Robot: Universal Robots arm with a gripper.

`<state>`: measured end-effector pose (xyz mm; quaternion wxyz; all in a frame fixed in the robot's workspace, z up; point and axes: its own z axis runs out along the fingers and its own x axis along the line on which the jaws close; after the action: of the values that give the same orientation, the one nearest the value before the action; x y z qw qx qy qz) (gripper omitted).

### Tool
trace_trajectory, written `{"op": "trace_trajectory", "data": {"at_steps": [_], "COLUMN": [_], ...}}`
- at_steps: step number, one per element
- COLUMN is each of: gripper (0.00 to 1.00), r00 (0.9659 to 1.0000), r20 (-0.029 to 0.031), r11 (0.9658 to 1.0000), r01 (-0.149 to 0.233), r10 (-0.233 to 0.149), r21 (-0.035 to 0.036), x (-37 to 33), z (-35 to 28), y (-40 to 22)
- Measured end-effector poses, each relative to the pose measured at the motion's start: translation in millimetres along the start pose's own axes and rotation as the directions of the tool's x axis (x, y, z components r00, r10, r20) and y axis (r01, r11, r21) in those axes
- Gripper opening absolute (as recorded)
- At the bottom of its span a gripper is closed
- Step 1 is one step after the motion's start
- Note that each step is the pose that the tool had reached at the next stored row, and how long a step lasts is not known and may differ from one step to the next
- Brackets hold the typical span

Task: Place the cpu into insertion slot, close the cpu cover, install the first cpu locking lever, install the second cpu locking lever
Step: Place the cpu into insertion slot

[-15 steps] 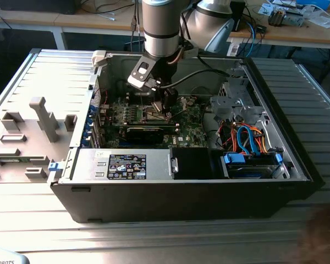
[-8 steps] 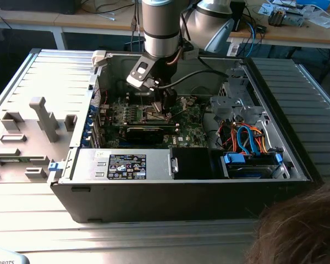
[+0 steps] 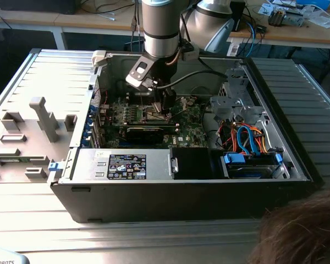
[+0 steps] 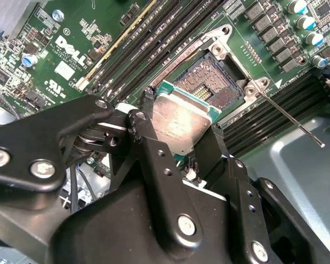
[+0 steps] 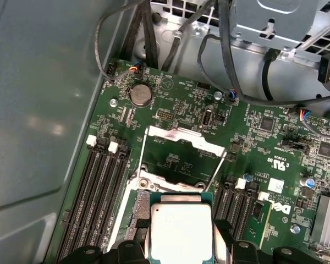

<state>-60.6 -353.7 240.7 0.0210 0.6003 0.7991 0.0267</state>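
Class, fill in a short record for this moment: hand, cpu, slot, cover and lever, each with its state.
hand: shut on the cpu, gripping two opposite edges
cpu: metal top up, held just over the slot, apparently not seated
slot: contact field bare, partly hidden behind the cpu
cover: swung open, lying back beyond the slot
lever: unlatched, its thin rod sticking out free
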Motion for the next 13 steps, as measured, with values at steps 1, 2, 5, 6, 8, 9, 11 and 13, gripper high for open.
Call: {"op": "trace_trajectory", "data": {"at_steps": [1,2,5,6,8,9,11,13], "gripper": [0.54,0.54,0.54,0.54,0.54,0.54,0.54,0.54], "r00": [1.0000,1.0000,0.9997,0.9997,0.9994,0.9992,0.9983,0.9971], "r20": [0.0009,0.0015,0.0032,0.0038,0.0050,0.0058,0.0088,0.0108], "r11": [1.0000,1.0000,0.9997,0.9997,0.9994,0.9992,0.9983,0.9972], "r01": [-0.006,-0.009,-0.023,-0.026,-0.035,-0.040,-0.058,-0.075], "r10": [0.006,0.009,0.023,0.026,0.035,0.040,0.058,0.075], "r21": [0.0001,0.0003,0.0005,0.0005,0.0007,0.0008,0.0012,0.0013], "x": [0.0,0.0,0.0,0.0,0.0,0.0,0.0,0.0], "z": [0.1,0.1,0.4,0.4,0.6,0.7,0.9,1.3], "y": [0.0,0.0,0.0,0.0,0.0,0.0,-0.1,-0.1]}}
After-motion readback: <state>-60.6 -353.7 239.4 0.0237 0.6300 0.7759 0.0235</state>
